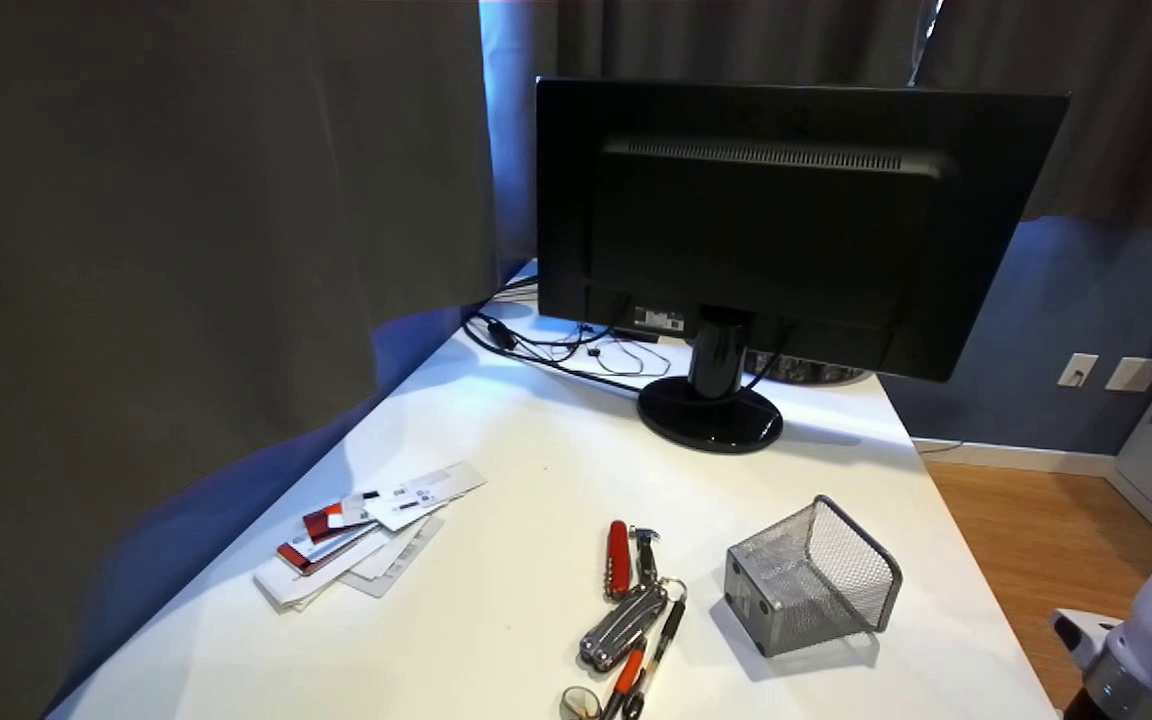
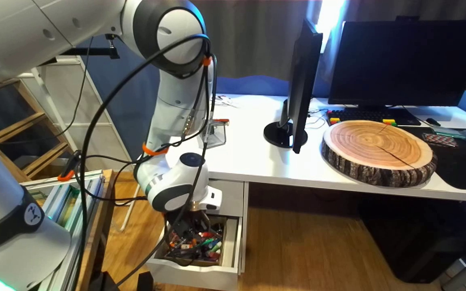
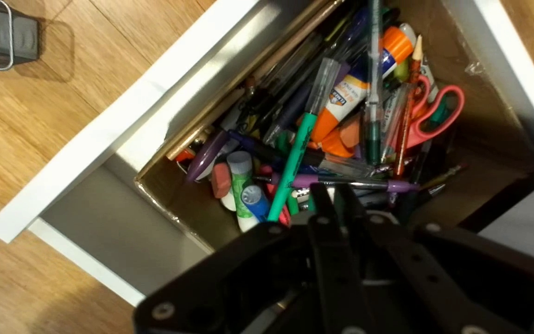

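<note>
My gripper (image 3: 334, 195) points down into an open white drawer (image 3: 109, 123). In an exterior view the gripper (image 2: 192, 228) is at the drawer (image 2: 194, 273), partly hidden by the arm and cable. Its fingertips are close together with a narrow gap; whether something thin is between them is unclear. They are nearest a purple-and-black pen (image 3: 369, 184) and a green pen (image 3: 293, 162). These lie in a cardboard box (image 3: 174, 195) full of pens. It also holds an orange-capped glue stick (image 3: 348, 95), a green glue stick (image 3: 241, 178), coral scissors (image 3: 450, 118) and a pink eraser (image 3: 221, 180).
A mesh cup (image 3: 16, 37) stands on the wood floor. On the white desk (image 1: 516, 560) lie a tipped mesh cup (image 1: 806, 580), a multi-tool (image 1: 626, 628), a red pocket knife (image 1: 618, 560) and cards (image 1: 366, 540). A monitor (image 2: 303, 85) and wood slab (image 2: 374, 141) stand there too.
</note>
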`<state>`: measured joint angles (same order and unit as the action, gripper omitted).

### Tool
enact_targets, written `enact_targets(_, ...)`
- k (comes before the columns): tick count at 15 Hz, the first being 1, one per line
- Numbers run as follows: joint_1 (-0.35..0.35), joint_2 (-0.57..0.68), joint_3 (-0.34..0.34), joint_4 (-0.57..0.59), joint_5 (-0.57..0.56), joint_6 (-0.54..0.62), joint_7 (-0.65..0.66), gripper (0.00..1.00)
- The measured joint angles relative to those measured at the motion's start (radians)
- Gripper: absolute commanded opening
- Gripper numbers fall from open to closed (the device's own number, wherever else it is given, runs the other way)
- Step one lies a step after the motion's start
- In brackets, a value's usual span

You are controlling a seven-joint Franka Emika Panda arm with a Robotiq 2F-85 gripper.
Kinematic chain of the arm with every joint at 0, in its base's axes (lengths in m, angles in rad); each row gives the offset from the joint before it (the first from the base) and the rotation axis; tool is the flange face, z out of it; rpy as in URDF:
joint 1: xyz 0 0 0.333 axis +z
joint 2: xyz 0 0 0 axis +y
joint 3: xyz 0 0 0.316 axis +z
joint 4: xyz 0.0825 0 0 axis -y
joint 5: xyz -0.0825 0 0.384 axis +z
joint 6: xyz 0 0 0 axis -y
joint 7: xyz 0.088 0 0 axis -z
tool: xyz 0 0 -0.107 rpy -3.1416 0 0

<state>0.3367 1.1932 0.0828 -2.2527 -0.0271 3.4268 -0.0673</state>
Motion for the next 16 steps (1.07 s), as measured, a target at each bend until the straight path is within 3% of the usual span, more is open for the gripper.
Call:
enact_targets(1, 0.001, -0.003, -0.001, -0.003, 0.003, -0.009, 0.000, 0.36)
enact_targets(10, -0.005, 0.054, 0.009, 0.118, -0.002, -0.127, 0.000, 0.97)
enact_targets(16, -0.007, 0.163, 0.007, 0.269, -0.006, -0.205, -0.002, 1.00)
